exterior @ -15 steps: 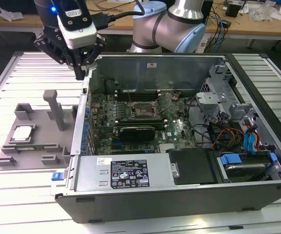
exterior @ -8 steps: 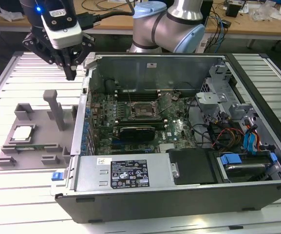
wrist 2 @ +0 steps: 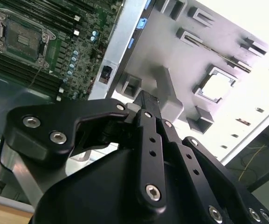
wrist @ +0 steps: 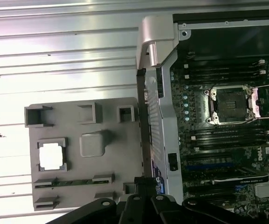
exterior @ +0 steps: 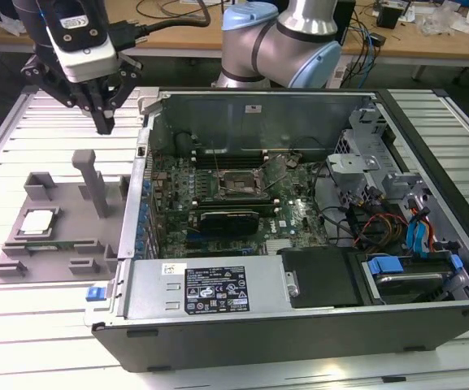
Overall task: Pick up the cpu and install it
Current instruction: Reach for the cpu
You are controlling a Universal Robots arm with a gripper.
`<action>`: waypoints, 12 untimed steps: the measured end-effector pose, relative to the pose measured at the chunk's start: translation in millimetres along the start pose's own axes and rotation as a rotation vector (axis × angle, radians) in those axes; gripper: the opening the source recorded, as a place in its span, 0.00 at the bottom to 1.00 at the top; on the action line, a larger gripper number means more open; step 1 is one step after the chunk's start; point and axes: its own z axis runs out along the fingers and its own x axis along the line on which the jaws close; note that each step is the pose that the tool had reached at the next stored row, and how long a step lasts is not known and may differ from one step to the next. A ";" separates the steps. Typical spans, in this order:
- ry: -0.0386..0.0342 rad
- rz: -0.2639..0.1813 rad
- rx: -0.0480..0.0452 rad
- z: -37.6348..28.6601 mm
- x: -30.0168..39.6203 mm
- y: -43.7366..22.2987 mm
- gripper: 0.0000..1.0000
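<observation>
Computer case (exterior: 218,325) fills the lower and centre frame of the exterior view, side panel off, socket (exterior: 238,185) showing on the board. Mid-left of frame, beside the case, grey holder tray (exterior: 10,256) lies on the slatted surface (exterior: 39,341); cpu (exterior: 39,221) sits flat in its square pocket, untouched. Upper left, hand (exterior: 104,126) hangs above the tray, fingers pressed together, holding nothing.
</observation>
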 end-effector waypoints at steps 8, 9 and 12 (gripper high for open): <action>0.0000 0.000 0.0001 2.4 15.0 -1.2 0.11; 0.0000 0.000 0.0000 3.0 18.3 -1.5 0.11; -0.0002 0.000 0.0000 4.5 28.6 -2.4 0.11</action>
